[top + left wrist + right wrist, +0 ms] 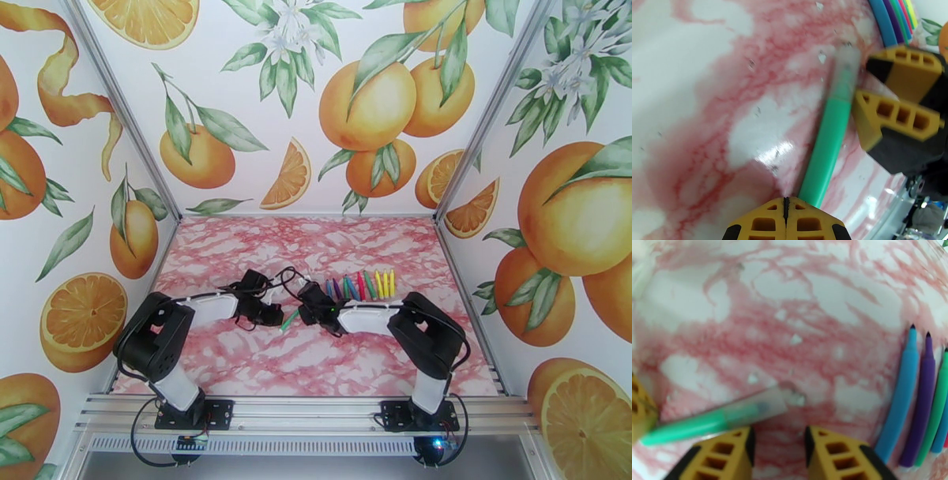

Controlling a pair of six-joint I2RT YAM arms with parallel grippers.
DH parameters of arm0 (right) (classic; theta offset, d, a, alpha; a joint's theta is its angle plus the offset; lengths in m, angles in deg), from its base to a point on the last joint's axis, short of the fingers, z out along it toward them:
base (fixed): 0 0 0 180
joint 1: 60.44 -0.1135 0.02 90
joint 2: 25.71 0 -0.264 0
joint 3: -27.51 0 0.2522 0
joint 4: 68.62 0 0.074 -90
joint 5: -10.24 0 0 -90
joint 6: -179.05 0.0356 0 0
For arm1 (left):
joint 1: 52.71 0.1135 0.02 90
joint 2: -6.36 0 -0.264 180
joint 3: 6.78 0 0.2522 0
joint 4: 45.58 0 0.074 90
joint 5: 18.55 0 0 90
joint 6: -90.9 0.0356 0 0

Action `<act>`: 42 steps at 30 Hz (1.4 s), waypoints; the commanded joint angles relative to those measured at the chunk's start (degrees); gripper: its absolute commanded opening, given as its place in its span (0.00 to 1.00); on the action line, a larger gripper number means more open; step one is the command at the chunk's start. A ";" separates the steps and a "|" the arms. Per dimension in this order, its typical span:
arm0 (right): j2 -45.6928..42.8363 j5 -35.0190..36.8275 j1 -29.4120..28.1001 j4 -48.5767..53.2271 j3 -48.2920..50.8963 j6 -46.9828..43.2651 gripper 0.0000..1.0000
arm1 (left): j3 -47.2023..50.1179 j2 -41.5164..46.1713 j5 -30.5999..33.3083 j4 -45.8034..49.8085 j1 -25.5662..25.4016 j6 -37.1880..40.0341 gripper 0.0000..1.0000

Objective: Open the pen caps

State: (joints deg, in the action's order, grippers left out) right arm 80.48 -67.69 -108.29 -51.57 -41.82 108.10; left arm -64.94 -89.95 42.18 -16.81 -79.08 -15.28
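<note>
Mid-task: your left fingers [768,225] are shut, empty, beside green pen [829,138] at mid-bench [237,363], clear cap [766,405] not yet off. Your right fingers [837,455] stand part-open, empty, beside cap. In nearby row, blue pen [900,398] and purple pen [922,398] show bare tips (others unclear).

the left black-and-white jointed arm [170,339] and its right twin [419,335] fold at the elbow and reach inward, forearms low and nearly level, wrists close together. the left gripper [786,199], yellow ribbed fingers pressed together, is empty beside a thin green plastic marker [829,138]. the right gripper [778,433] holds its yellow fingers apart, nothing between them
</note>
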 commanded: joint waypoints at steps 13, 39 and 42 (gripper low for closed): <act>-1.85 -3.17 1.64 2.63 -3.22 2.12 0.43 | 4.03 1.03 -4.34 -13.21 -2.84 -9.70 0.02; -2.60 2.36 -7.07 11.47 -6.94 16.44 0.51 | -9.49 13.65 16.32 8.20 9.80 -5.49 0.48; -0.82 2.48 -7.50 11.63 -7.83 17.16 0.51 | -7.78 17.28 17.93 9.78 11.36 -5.05 0.49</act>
State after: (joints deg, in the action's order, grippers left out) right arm 77.90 -67.58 -115.31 -39.61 -47.92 122.46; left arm -74.21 -76.05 56.64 -10.28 -68.50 -21.23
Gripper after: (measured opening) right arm 0.505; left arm 0.488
